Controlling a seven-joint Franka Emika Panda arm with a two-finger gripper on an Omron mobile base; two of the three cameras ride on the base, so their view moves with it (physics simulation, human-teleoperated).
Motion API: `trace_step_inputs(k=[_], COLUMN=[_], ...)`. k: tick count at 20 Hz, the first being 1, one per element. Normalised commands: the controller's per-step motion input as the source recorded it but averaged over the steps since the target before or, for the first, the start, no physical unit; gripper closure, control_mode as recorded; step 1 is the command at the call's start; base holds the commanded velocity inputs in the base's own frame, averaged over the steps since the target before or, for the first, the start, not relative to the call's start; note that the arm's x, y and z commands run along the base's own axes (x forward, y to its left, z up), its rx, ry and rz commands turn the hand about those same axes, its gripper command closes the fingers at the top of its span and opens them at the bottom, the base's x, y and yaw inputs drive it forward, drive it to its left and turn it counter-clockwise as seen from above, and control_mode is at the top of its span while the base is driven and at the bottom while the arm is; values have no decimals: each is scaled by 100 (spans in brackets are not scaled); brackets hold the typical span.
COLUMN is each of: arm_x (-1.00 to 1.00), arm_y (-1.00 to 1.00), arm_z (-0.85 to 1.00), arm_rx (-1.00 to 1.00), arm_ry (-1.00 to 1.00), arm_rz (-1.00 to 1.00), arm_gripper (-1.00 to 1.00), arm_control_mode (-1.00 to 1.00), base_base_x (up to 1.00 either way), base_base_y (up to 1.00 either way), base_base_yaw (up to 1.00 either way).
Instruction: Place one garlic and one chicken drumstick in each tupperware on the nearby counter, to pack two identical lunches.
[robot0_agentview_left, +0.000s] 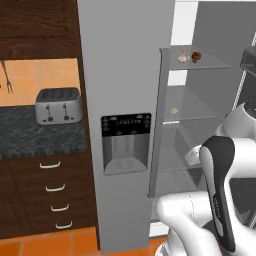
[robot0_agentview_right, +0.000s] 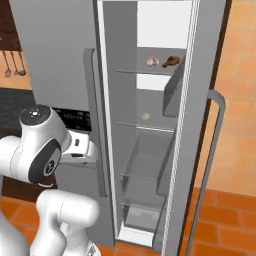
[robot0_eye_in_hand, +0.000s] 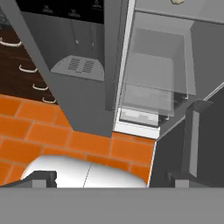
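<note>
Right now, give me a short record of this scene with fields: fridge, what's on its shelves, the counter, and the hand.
fridge: tall grey fridge, right door swung open, dispenser panel on the closed left door
top shelf: one garlic with a chicken drumstick beside it
second shelf: a small pale item, too small to identify
lower shelves: clear drawers
counter: speckled stone counter left of the fridge, carrying a silver toaster
hand: open, holding nothing, pointing down at the fridge's base and the orange floor tiles
</note>
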Motion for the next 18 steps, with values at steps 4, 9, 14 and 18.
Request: trace_step_inputs(k=[4,9,14,18], arm_x=[0,0,0,0], arm_y=[0,0,0,0], arm_z=[0,0,0,0], arm_rx=[0,0,0,0], arm_ry=[0,0,0,0], arm_rz=[0,0,0,0], arm_gripper=[-100,-100,-100,-100], arm_control_mode=[100,100,100,100], base_base_x=[33,32,7,23], base_base_y=[-18,-38,-63,-32], base_base_yaw=[0,0,0,0])
